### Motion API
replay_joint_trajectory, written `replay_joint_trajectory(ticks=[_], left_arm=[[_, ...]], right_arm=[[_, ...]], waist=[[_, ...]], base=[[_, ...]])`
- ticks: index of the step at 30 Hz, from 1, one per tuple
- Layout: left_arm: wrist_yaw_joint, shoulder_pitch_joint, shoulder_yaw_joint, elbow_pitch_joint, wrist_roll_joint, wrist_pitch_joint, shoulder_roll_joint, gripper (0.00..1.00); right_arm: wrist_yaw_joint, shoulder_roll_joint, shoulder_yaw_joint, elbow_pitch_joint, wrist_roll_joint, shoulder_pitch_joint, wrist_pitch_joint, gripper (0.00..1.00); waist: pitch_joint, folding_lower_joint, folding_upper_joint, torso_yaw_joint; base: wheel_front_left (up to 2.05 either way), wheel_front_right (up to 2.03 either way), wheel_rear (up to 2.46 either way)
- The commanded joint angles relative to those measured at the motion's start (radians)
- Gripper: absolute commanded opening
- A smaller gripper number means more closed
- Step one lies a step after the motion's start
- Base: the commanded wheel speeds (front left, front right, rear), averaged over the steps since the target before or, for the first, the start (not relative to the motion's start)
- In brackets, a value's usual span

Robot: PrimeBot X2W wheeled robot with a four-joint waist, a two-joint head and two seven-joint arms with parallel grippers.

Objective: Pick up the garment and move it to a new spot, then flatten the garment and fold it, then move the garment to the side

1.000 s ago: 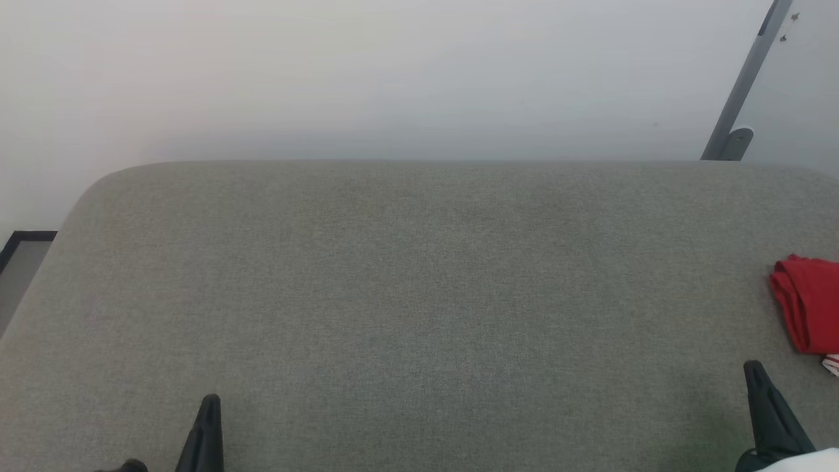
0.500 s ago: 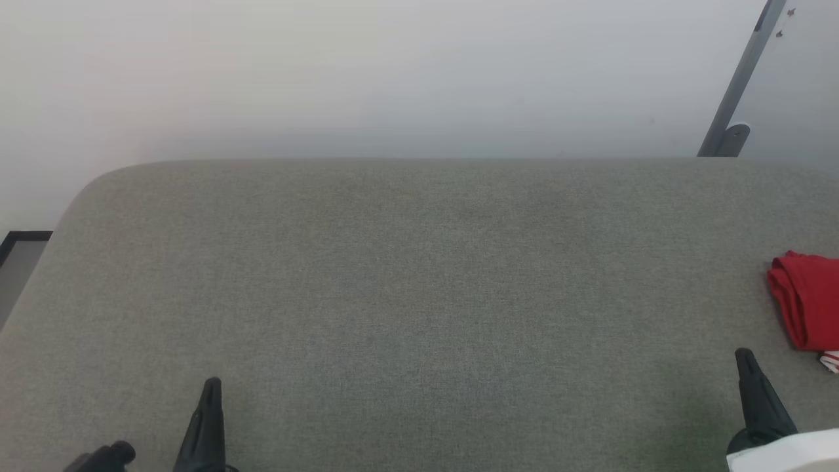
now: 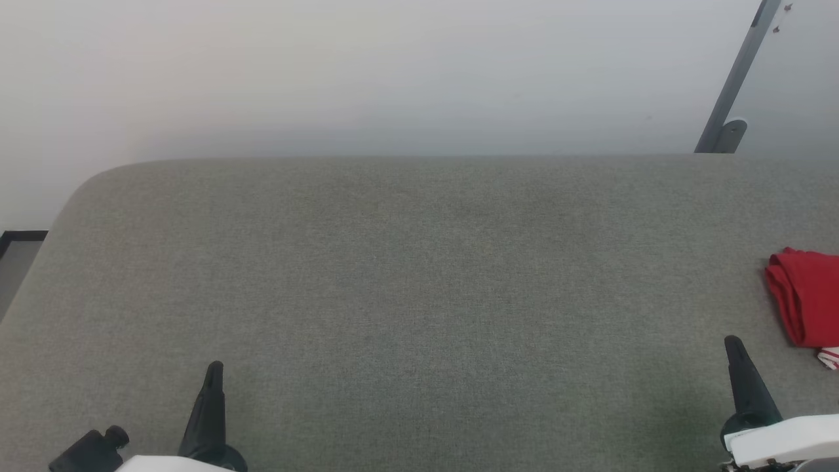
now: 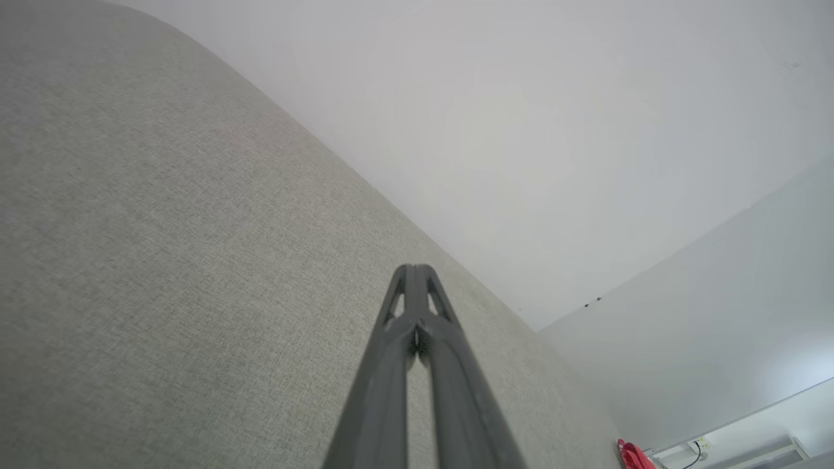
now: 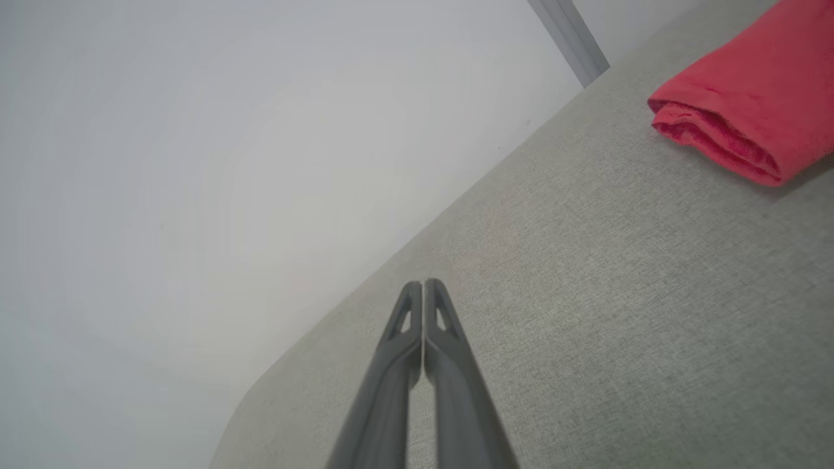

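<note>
The garment (image 3: 809, 298) lies folded in a red bundle at the right edge of the grey upholstered surface (image 3: 419, 275), a bit of striped trim showing at its near corner. The right wrist view has the garment (image 5: 749, 111) at the upper right, and the left wrist view has the garment (image 4: 633, 454) as a small red patch far off. My right gripper (image 3: 733, 343) is shut and empty, a short way left of and nearer than the garment. My left gripper (image 3: 214, 367) is shut and empty at the lower left, far from it.
A pale wall rises behind the surface's far edge. A grey metal post (image 3: 731, 85) leans at the back right. Dark-framed floor (image 3: 19, 252) shows past the surface's rounded left end.
Both grippers have come further up into the head view, with more of the pale forearms showing. The garment lies as before; the camera has shifted slightly.
</note>
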Motion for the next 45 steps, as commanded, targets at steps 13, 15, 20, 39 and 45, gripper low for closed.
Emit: replay_joint_trajectory(ticks=[13,15,20,39,45], left_arm=[[-0.001,-0.067,-0.003,0.022,-0.176,0.043,0.01,0.0],[-0.001,-0.073,-0.003,0.026,-0.196,0.048,0.01,0.0],[-0.002,-0.087,-0.004,0.036,-0.251,0.062,0.01,0.0],[-0.002,-0.136,-0.003,0.071,-0.435,0.112,0.009,0.0],[-0.002,-0.151,-0.002,0.079,-0.482,0.124,0.009,0.0]], right_arm=[[0.0,0.026,-0.013,0.009,0.137,-0.053,0.046,0.0],[0.0,0.03,-0.014,0.011,0.154,-0.057,0.052,0.0],[-0.001,0.041,-0.016,0.017,0.198,-0.069,0.066,0.0],[-0.001,0.075,-0.025,0.036,0.344,-0.106,0.116,0.0],[-0.001,0.083,-0.027,0.039,0.379,-0.112,0.128,0.0]], waist=[[0.005,0.0,-0.0001,-0.007],[0.006,0.0,-0.0001,-0.008],[0.008,0.0,-0.0001,-0.01],[0.015,0.0,-0.0001,-0.02],[0.017,0.0,-0.0001,-0.022]], base=[[0.0,0.0,0.0],[0.0,0.0,0.0],[0.0,0.0,0.0],[0.0,0.0,0.0],[0.0,0.0,0.0]])
